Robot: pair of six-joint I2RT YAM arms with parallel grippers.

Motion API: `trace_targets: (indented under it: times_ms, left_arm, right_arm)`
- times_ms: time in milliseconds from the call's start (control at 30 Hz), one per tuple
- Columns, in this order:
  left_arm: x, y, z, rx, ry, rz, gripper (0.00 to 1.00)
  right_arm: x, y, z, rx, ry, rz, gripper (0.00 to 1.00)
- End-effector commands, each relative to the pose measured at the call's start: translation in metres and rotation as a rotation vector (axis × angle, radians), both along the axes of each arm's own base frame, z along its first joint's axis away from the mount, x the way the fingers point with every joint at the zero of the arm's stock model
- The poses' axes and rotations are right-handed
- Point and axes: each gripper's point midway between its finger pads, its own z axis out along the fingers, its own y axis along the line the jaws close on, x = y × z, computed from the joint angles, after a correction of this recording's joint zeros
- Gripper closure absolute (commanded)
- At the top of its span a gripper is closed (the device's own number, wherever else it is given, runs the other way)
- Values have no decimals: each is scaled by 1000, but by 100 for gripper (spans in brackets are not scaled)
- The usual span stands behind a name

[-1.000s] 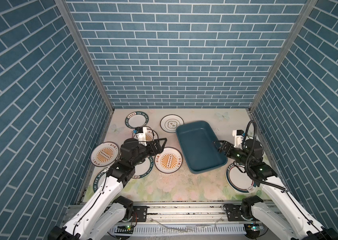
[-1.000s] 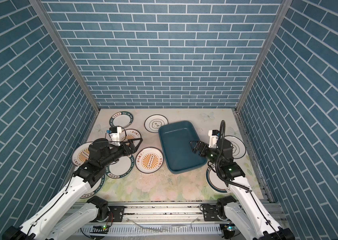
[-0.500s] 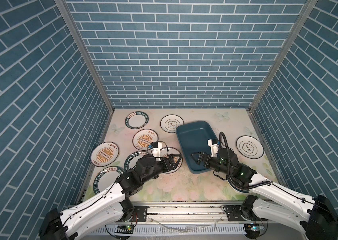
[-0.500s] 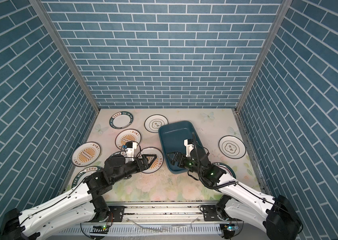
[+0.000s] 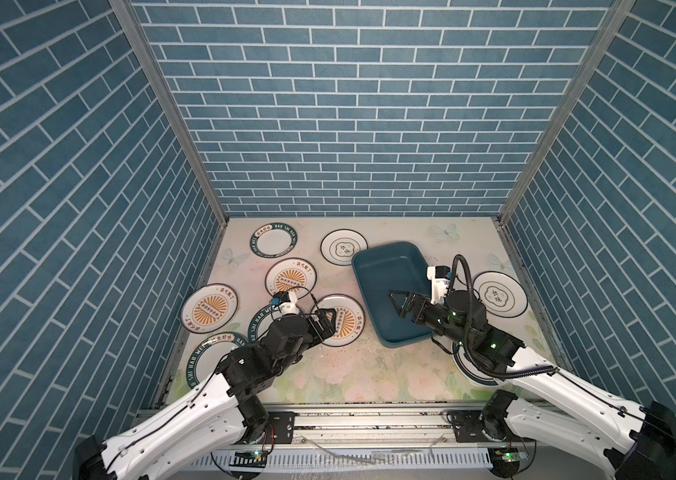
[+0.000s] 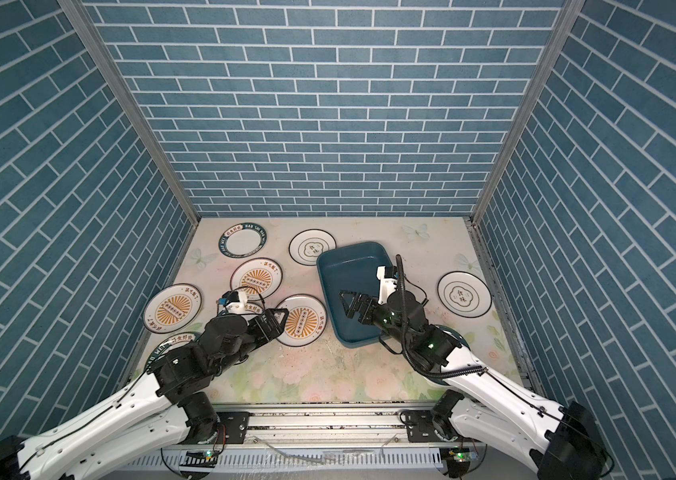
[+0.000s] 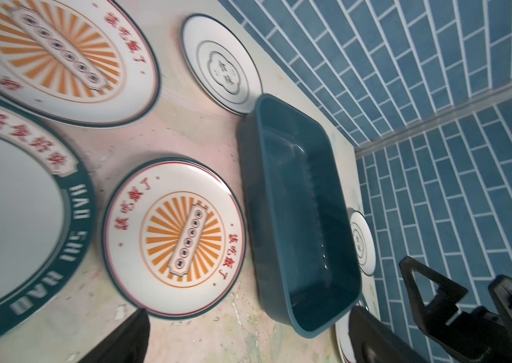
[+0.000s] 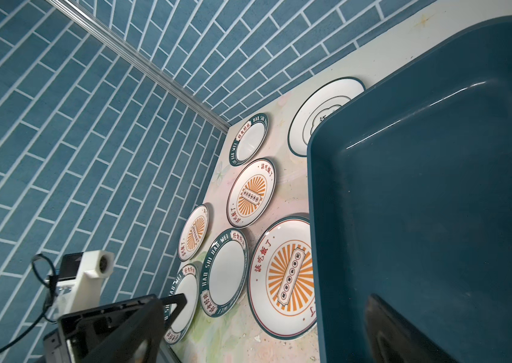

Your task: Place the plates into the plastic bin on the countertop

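R gripper (image 5: 397,305) open, hovering over plastic bin (image 5: 382,270)

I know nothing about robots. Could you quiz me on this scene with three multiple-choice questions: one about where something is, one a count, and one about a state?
1. Where is the right gripper?
A) over the plastic bin
B) by the back wall
C) tucked under its own arm

2. How many sunburst plates lie on the countertop?
A) one
B) three
C) six

3. What is in the bin?
A) a stack of plates
B) one cup
C) nothing

Answers:
1 A: in both top views its open jaws hang over the bin's floor.
2 B: three orange centres show to the left of the bin.
3 C: the bin's teal floor is bare.
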Motion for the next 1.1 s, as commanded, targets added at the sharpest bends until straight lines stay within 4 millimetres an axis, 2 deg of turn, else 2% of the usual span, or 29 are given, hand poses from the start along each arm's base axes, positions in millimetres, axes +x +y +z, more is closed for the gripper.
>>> trace_targets:
  times_ms: [0,100,200,267,367,467,633,700,867,1067]
  left_arm:
    - [-11,55,-10,117,24,168,0]
    - [-19,82,-13,111,20,252,0]
    - [-24,98,-19,121,61,282,0]
    - [-20,96,-22,103,101,257,0]
    - [-10,86,-38,59,210,179,0]
    - [2,93,-49,-5,254,207,0]
    - [8,101,-74,-134,314,248,0]
    - [7,105,-88,-196,347,274,2]
    - [-4,114,-97,-221,374,341,2]
    - [-21,119,-120,-241,461,403,5]
  right_arm:
    - [10,3,19,-80,-93,12,1]
    - [16,12,23,-109,-119,34,1]
    - [23,23,25,-114,-134,54,1]
    - [27,31,24,-111,-129,76,1]
    - [32,46,22,-99,-119,120,1]
    - [34,58,21,-86,-109,161,1]
    - [40,66,15,-75,-89,184,1]
    - [42,69,13,-70,-81,194,1]
    - [48,72,8,-66,-62,197,1]
    - [54,77,4,-41,-31,211,1]
